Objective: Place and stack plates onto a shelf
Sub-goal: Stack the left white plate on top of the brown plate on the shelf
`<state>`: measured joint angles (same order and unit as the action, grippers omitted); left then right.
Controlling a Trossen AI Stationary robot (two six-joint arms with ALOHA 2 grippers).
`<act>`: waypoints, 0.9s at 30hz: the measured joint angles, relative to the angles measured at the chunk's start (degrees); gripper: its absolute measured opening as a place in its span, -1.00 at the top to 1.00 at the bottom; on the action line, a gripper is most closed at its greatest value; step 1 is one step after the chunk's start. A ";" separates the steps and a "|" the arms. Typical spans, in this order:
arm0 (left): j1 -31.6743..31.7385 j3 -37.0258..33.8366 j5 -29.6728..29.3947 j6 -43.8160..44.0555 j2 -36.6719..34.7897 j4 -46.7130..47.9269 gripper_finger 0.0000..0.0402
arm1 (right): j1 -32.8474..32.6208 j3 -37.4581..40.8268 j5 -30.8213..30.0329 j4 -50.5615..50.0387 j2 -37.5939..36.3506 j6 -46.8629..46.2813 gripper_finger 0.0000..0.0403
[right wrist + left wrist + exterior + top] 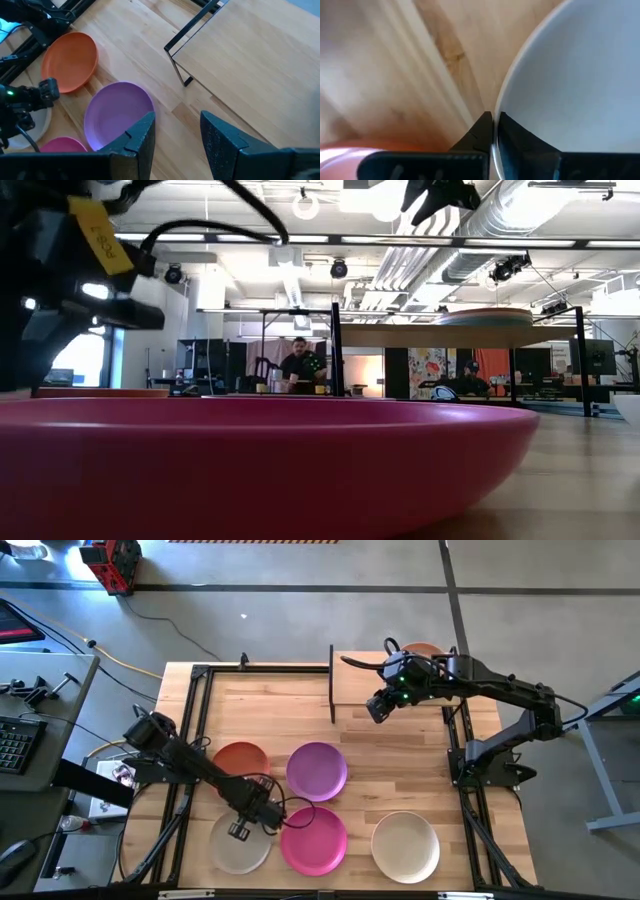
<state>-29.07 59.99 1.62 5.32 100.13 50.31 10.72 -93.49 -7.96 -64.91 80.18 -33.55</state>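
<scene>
At the near-left part of the desk (400, 730), the left tool (240, 831) is pinched tight on the rim of the off-white plate (240, 848); the left wrist view shows its 2 dark fingers (479, 134) clamped on either side of that thin edge (580, 85), with bare wood beside it. That plate lies flat on the desk and nothing can be seen lying in it.

Just to its right lies the magenta plate (314, 840), touching or nearly touching it, and further right, apart from the rest, lies the cream plate (405, 846). Behind this row sit the orange plate (241, 761) and the purple plate (317, 770), side by side. All 5 rest flat on the desk, each single and unstacked, with nothing showing in them. From the low view the magenta plate (260, 465) fills the foreground.

Over the shelf (362, 685) at the far middle of the desk hangs the right tool (378, 706), its fingers spread with a clear gap and nothing between them; in the right wrist view the gap (177, 135) opens onto the desk near the shelf's black post. A peach-pink plate (424, 650) lies on the far right of the shelf, partly hidden by the right arm.

A person (301, 367) stands in the room beyond.
</scene>
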 joint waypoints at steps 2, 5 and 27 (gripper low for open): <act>0.62 0.85 -0.11 0.33 -1.00 1.45 0.98 | 0.02 0.00 0.56 -0.27 0.00 -0.77 0.33; 1.70 2.69 -1.03 0.44 -2.84 4.57 0.98 | 0.02 0.00 2.41 -0.86 0.00 -2.12 0.33; 20.03 15.26 -35.20 10.78 -18.90 19.05 0.99 | -0.84 0.00 3.95 1.06 0.25 -2.52 0.33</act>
<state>-9.04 75.25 -33.58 16.10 81.23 69.36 9.89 -93.49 -4.01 -63.85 80.43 -36.06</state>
